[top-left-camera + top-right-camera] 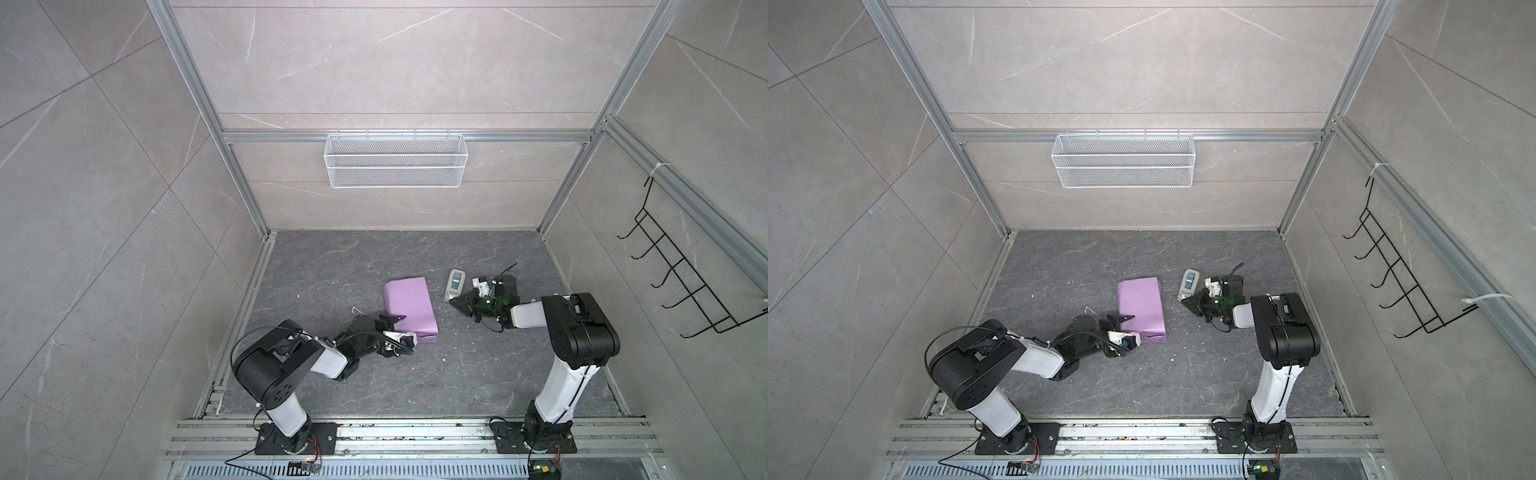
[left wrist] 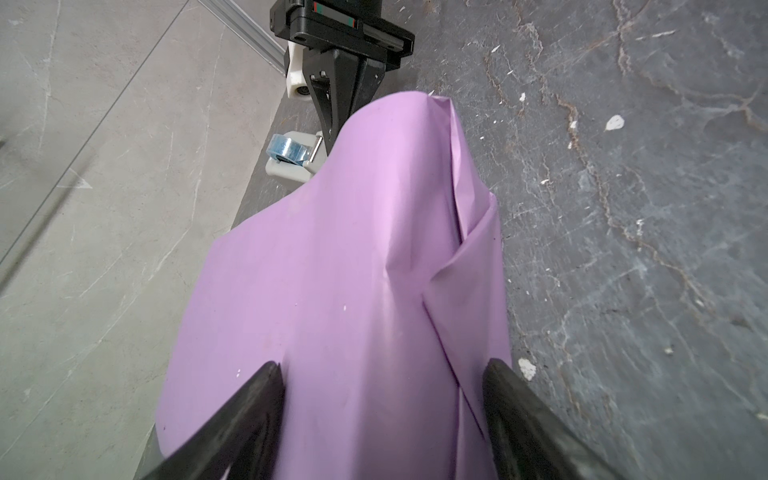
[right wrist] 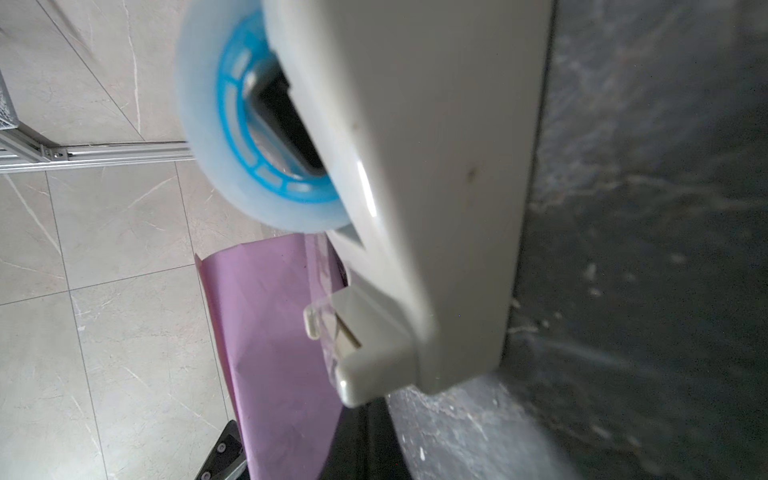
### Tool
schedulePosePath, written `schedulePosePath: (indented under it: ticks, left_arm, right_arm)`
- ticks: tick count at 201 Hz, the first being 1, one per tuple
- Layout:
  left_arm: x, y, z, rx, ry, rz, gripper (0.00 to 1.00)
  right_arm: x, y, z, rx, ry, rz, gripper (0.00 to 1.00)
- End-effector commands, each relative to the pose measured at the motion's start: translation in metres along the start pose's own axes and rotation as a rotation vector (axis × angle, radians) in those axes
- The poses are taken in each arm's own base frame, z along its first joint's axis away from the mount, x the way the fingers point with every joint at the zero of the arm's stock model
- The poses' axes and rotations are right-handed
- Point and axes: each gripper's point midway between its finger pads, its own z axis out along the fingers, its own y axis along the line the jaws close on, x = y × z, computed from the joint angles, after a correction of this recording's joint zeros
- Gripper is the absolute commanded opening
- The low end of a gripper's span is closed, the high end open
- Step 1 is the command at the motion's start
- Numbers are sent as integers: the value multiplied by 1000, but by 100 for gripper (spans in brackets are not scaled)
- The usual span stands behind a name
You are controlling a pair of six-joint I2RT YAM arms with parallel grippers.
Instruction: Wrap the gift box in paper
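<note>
Jaws of the left gripper (image 1: 401,326) stand spread wide at the near-left corner of the paper (image 1: 409,303), which is folded lilac face outward around the gift box; the box itself is fully hidden inside. The gripper is rolled on its side. In both top views one black finger (image 1: 395,318) lies over the top face of the wrapped box, and the second finger is hidden beneath. In the left wrist view, two fingers (image 2: 257,399) flank the near end of the paper, one on each side; cannot tell whether the pads press on it or only straddle it. The wrapped box lies near the middle of the dark grey surface (image 1: 332,257), a little left of centre. Its long axis runs near to far, with the far end skewed slightly leftward. An overlapping fold with a slanting seam (image 2: 440,299) shows along one long side. Just right of its far end, apart from it, sits a grey-white tape dispenser (image 1: 455,284) with a blue-cored roll (image 3: 224,137). The right gripper (image 1: 458,300) has its jaws pressed together, tip touching the dispenser's near end; cannot tell whether a thin part is pinched between them. The right wrist view is mostly filled by the dispenser body, blurred. A black wire hook rack (image 1: 681,282) hangs on the right wall.
</note>
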Motion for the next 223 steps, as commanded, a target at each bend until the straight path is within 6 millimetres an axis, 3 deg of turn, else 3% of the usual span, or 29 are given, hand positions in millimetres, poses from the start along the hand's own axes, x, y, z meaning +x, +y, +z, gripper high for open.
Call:
schedulePosePath:
  ticks: [1, 88, 104, 136, 154, 171, 197, 223]
  left_arm:
    - [17, -15, 2, 61, 57, -68, 77]
    - [17, -15, 2, 61, 57, -69, 77]
    - [17, -16, 2, 64, 59, -71, 77]
    - [17, -16, 2, 63, 59, -71, 77]
    - [18, -15, 2, 61, 61, -70, 77]
    - [18, -16, 3, 62, 63, -70, 77]
    - [19, -16, 3, 62, 63, -74, 77]
    - [18, -17, 2, 61, 60, -74, 77]
  right_arm:
    - [20, -34, 6, 114, 64, 67, 0]
    - [20, -50, -2, 236, 50, 46, 0]
    - [17, -39, -5, 203, 39, 9, 0]
    - [21, 5, -26, 99, 25, -152, 0]
    - [39, 29, -40, 41, 48, -239, 0]
    - [68, 45, -51, 13, 96, -332, 0]
    - [120, 58, -62, -12, 162, -467, 0]
    - [161, 66, -60, -40, 194, -573, 0]
